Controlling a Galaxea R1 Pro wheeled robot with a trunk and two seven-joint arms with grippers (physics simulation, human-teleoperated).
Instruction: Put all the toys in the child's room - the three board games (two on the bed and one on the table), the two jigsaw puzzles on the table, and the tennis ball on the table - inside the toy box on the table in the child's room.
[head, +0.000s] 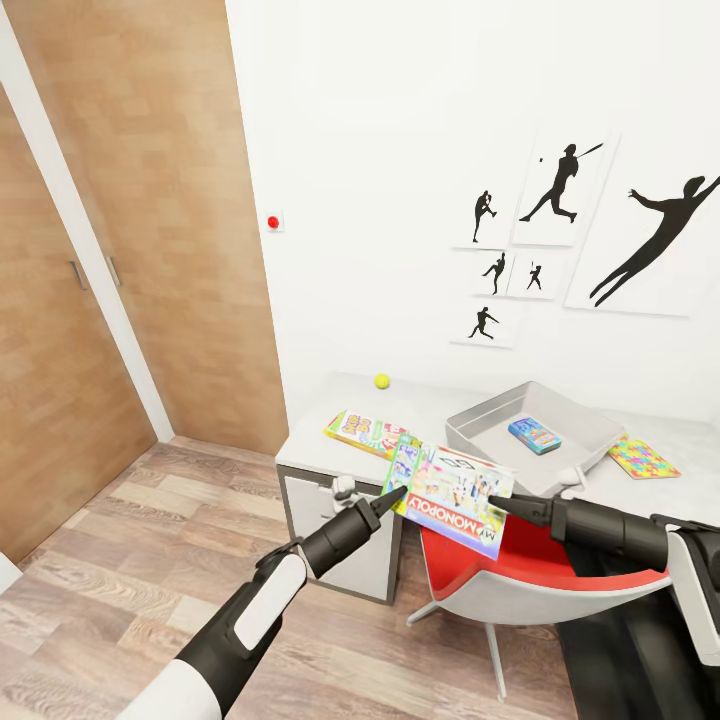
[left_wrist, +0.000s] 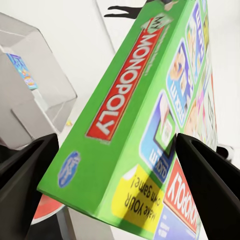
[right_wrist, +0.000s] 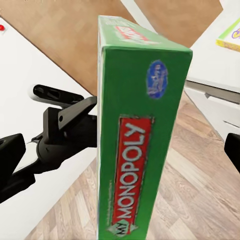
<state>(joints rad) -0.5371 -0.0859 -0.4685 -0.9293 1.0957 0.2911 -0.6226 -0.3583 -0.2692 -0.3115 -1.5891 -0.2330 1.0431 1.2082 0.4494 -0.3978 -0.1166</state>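
Both arms reach forward and converge on the Monopoly box (head: 452, 492), which hangs in the air above the red chair (head: 520, 575), just in front of the table (head: 310, 445). The left gripper (head: 397, 494) meets the box's left edge and the right gripper (head: 497, 503) meets its right edge. In the left wrist view the dark fingers (left_wrist: 207, 185) stand spread on either side of the box's green edge; whether either gripper actually pinches the box I cannot tell.

The box is flat, white on its face with colourful pictures, green along the sides with a red Monopoly banner, and it tilts down toward the robot.

Behind it on the table sits the grey toy box (head: 540, 425), with a blue game box (head: 534, 435) inside. A yellow-green-red game box (head: 362, 433) lies left of the bin, the tennis ball (head: 382, 380) beyond it near the wall, and a jigsaw puzzle (head: 643, 457) to the bin's right. Silhouette prints (head: 560, 190) hang above.
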